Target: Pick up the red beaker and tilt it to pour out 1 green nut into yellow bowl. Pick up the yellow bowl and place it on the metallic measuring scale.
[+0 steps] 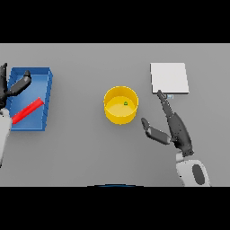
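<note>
While the right hand [176, 128] spreads open, the yellow bowl [121, 105] sits just left of it.

grey table [76, 152] | yellow bowl [117, 114] near centre | blue tray [45, 96] at 9 o'clock, well apart from bowl | metallic measuring scale [169, 77] at 2 o'clock, near bowl, not touching

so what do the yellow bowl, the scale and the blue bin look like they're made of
Yellow bowl: looks like matte plastic, a flat, even yellow with no glints. Measuring scale: a pale, plain square plate, possibly brushed metal, though it shows no reflections, so painted plastic is just as likely. Blue bin: looks like moulded plastic, thin upright walls in one uniform blue.
</note>
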Available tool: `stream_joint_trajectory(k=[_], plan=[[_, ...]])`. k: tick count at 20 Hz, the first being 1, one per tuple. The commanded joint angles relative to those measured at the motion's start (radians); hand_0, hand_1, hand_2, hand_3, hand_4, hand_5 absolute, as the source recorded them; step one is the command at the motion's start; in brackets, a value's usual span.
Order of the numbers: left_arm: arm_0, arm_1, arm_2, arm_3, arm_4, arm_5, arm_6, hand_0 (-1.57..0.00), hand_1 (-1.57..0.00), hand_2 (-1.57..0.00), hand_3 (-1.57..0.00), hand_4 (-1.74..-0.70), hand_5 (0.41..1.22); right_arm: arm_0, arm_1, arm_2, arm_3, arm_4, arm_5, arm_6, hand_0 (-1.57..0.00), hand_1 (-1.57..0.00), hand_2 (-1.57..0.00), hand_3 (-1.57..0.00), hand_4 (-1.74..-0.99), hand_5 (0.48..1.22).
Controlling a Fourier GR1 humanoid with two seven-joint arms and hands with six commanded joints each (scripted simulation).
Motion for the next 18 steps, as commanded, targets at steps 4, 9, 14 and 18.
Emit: stream_joint_trajectory(k=[4, 9, 14, 18], plan=[[-0.012, -0.009, -0.002, -0.007, 0.004, 0.005, -0.01, -0.03, -0.02, -0.02, -0.02, -0.74, 0.664, -0.145, -0.153, 0.067, 0.029, 0.133, 0.129, 0.082, 0.0, 0.0, 0.0, 0.0, -1.094, 0.677], [-0.018, 0.0, -0.004, 0.011, 0.001, 0.0, -0.023, -0.01, -0.01, -0.01, -0.01, -0.74, 0.685, -0.332, -0.256, 0.182, 0.131, 0.28, 0.242, 0.045, 0.0, 0.0, 0.0, 0.0, -1.197, 0.677], [-0.006, 0.012, -0.003, -0.008, 0.002, -0.01, -0.004, 0.0, 0.0, 0.0, 0.0, -0.74, 0.701, -0.5, -0.322, 0.301, 0.227, 0.409, 0.331, -0.021, 0.0, 0.0, 0.0, 0.0, -1.227, 0.698], [-0.005, 0.012, -0.001, -0.008, 0.004, -0.01, -0.004, 0.0, 0.0, 0.0, 0.0, -0.75, 0.706, -0.575, -0.316, 0.389, 0.293, 0.475, 0.39, -0.044, 0.0, 0.0, 0.0, 0.0, -1.213, 0.714]])
